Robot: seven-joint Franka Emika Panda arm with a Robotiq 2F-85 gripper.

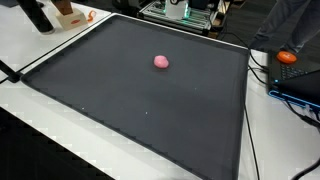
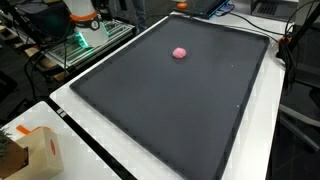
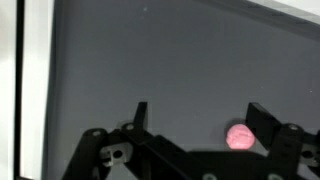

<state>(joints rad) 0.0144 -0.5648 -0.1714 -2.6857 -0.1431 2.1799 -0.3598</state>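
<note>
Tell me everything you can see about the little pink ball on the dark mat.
The pink ball is small, round, matte and soft-looking, with no visible markings. It lies alone on the dark mat, toward its far side in both exterior views, touching only the mat. In the wrist view it shows beside one finger of the open gripper, which hangs clear of it.

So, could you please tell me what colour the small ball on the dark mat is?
Pink; the ball shows best in the wrist view.
</note>
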